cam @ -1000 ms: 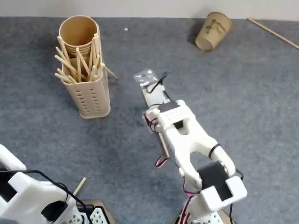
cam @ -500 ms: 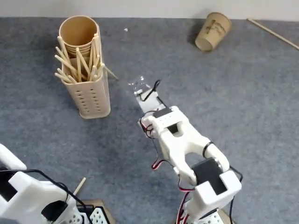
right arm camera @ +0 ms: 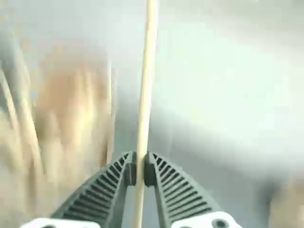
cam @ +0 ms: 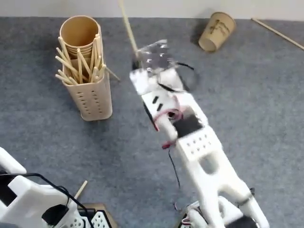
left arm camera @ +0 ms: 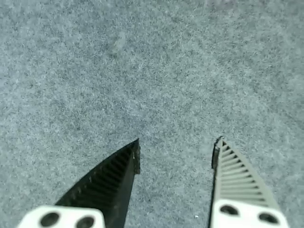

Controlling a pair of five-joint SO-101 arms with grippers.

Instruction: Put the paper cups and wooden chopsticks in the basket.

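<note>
Raised and stretched forward since a second ago, the right arm now carries its right hand (cam: pixel 144 61) close beside the basket (cam: pixel 92 97), where before it hung low over the middle of the desk (cam: pixel 251 99). That hand is closed narrowly on a wooden chopstick (cam: pixel 128 27), which stands up out of the fingertips and is cut off by the upper edge of the high view. In the right wrist view the right hand (right arm camera: pixel 137 169) pinches the chopstick (right arm camera: pixel 147 71) near its lower part, and the tan shapes to one side are too smeared to make out. The basket stands upright and holds stacked cups (cam: pixel 79 31) and a bundle of chopsticks. A paper cup (cam: pixel 216 31) lies on its side, well apart from the hand, with a second chopstick (cam: pixel 278 33) beyond it. The left hand (left arm camera: pixel 178 142) hangs spread wide over bare grey desk, gripping nothing.
</note>
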